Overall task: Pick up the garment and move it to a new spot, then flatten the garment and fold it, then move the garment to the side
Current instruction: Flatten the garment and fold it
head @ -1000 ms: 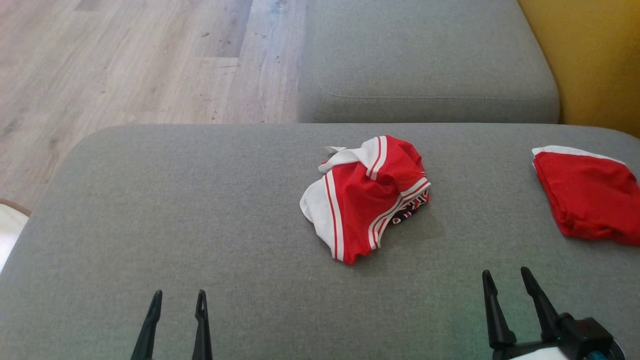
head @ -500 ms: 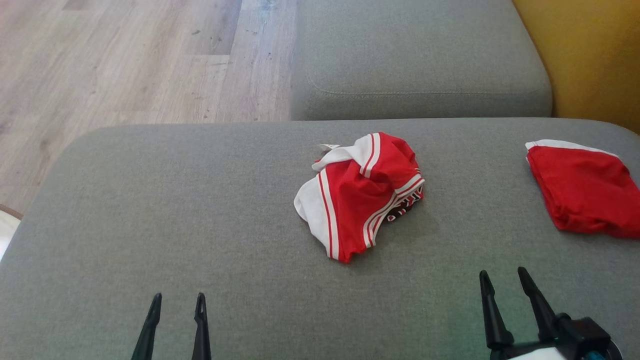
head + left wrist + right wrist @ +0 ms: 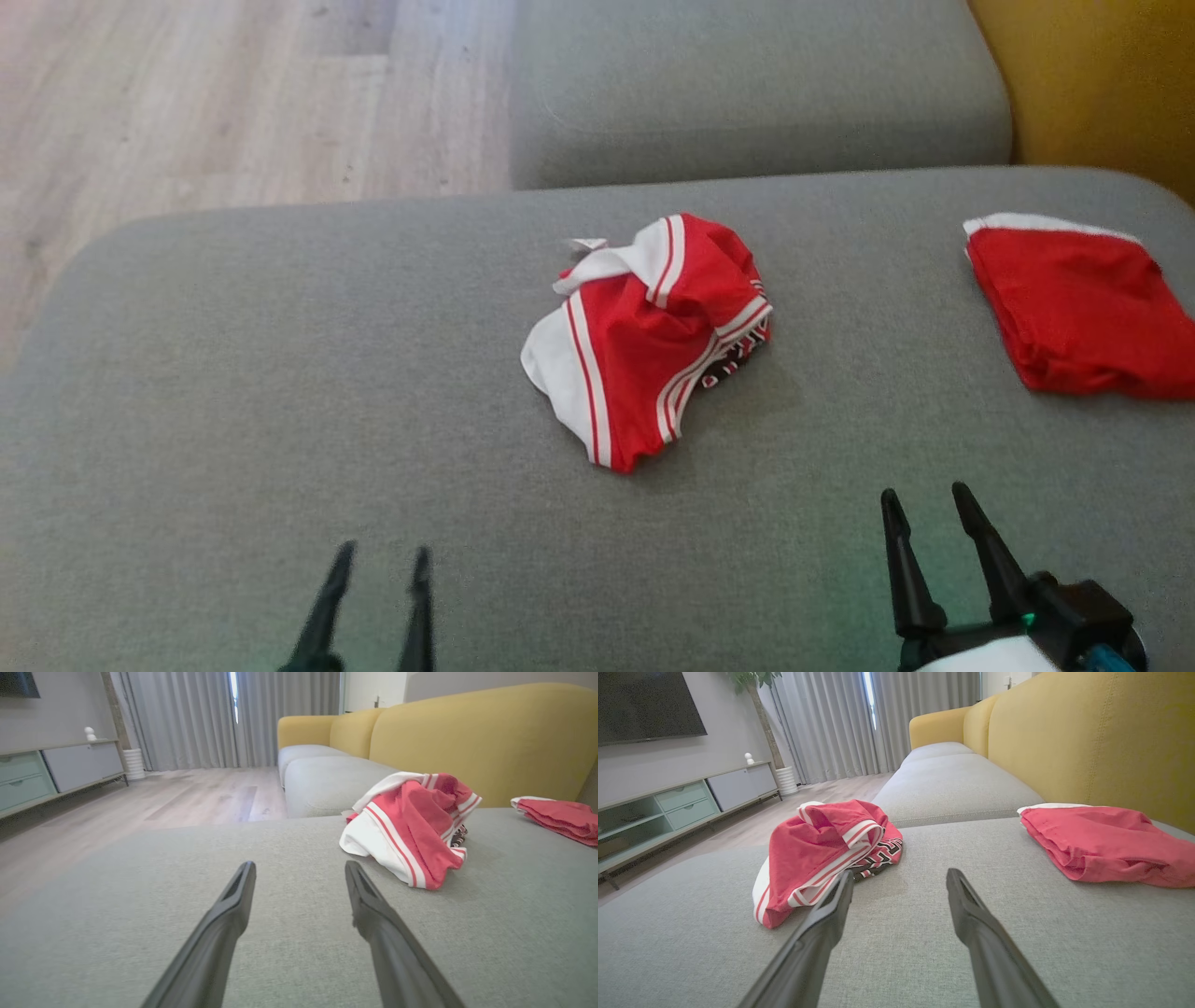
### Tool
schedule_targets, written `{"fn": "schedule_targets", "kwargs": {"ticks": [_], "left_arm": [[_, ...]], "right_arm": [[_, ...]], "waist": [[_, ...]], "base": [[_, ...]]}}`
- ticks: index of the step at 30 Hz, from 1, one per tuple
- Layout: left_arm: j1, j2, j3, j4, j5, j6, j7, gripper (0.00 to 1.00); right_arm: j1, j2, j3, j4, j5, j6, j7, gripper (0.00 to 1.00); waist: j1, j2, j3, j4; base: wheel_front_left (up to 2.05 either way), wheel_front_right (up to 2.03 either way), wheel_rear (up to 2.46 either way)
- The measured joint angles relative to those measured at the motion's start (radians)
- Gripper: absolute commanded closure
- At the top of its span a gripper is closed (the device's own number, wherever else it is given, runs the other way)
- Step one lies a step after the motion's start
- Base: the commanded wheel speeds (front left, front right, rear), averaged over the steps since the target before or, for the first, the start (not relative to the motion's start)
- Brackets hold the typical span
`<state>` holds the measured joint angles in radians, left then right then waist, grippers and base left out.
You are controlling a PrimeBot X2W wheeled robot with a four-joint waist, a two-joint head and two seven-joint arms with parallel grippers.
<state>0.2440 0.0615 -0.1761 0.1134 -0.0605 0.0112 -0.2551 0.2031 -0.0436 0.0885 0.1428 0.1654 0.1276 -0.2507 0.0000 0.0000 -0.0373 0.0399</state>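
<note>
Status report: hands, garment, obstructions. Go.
Left hand open, empty. Right hand open, empty. Crumpled red-and-white garment on grey cushion, untouched. Folded red garment lies apart at right; nothing between hands and target.

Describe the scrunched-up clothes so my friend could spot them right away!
Start at the wide grey cushion beside the yellow sofa back. Near its middle lies the crumpled garment. Unlike the flatter, mostly plain red garment to its right, it has broad white panels and white stripes.
</note>
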Motion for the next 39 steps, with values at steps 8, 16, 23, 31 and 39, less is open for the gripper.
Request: {"fn": "schedule_targets", "kwargs": {"ticks": [8,16,23,31,39], "left_arm": [[-0.204,-0.003,-0.16,0.155,0.024,-0.066,0.0,0.0],[-0.451,-0.006,-0.3,0.298,0.062,-0.115,0.0,0.0],[-0.622,-0.011,-0.448,0.448,0.08,-0.135,0.0,0.0],[-0.715,-0.013,-0.45,0.65,0.073,-0.09,0.043,0.0],[-0.749,-0.013,-0.48,0.7,0.021,-0.091,0.026,1.0]], "right_arm": [[-0.056,0.0,0.004,-0.02,-0.026,0.0,0.0,0.0],[-0.132,0.0,0.012,-0.036,-0.035,0.0,0.0,0.0],[-0.172,0.0,0.015,-0.035,-0.053,0.0,0.0,0.0],[-0.194,-0.001,0.031,-0.032,-0.053,0.0,0.0,0.0],[-0.194,-0.001,0.042,-0.023,-0.051,0.0,0.0,0.0]], "waist": [[0.0001,0.0,0.094,-0.049],[0.0003,0.0,0.197,-0.073],[0.0003,0.0,0.258,-0.1],[0.0001,0.0,0.272,-0.149],[0.0,0.0,0.255,-0.196]], "base": [[0.0,0.0,0.0],[0.0,0.0,0.0],[0.0,0.0,0.0],[0.0,0.0,0.0],[0.0,0.0,0.0]]}}
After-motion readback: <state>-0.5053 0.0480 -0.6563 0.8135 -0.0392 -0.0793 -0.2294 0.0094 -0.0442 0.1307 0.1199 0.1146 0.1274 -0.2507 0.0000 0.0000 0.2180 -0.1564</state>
